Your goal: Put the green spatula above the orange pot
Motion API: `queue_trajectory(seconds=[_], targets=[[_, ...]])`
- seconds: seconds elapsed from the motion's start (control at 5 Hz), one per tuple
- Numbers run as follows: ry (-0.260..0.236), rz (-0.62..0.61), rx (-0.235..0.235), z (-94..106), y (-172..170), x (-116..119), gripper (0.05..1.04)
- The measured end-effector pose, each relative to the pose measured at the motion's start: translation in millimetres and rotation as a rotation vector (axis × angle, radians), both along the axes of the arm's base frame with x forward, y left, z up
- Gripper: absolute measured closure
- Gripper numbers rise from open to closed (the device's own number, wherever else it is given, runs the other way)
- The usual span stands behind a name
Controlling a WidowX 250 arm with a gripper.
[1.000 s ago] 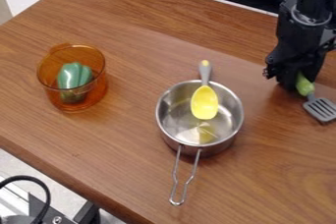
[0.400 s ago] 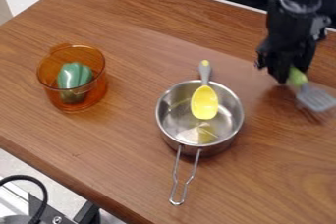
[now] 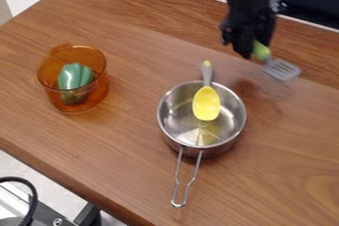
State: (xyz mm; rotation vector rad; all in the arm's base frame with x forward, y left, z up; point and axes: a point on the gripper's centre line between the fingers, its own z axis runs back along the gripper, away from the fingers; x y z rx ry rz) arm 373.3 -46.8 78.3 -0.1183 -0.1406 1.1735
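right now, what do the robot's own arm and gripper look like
The arm is black, with a curved greyish band near the picture's top edge. The gripper is black too, chunky and angular, with small knobbly parts jutting from its sides.

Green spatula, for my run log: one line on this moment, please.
gripper: holds green spatula | orange pot: green item inside | metal pot: yellow spoon over rim | placement: not yet done

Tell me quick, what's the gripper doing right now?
Gripper: closed on the green handle of the spatula, grey blade sticking out to the side.
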Motion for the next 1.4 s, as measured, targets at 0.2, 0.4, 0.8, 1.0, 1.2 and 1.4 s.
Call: queue_trajectory(seconds=[0.2, 0.4, 0.8, 1.0, 1.2, 1.4], targets=[[-0.027, 0.097, 0.018, 15.8, 33, 0, 0.685], [0.014, 0.218, 0.044, 17.1, 66, -12, 0.685], [-0.023, 0.300, 0.113, -0.2, 127, -40, 0.685], [0.009, 0.224, 0.081, -14.3, 151, -43, 0.685], [-0.028, 0.183, 0.042, -24.5, 168, -37, 0.685], [-0.022, 0.141, 0.042, -29.9, 175, -34, 0.685]])
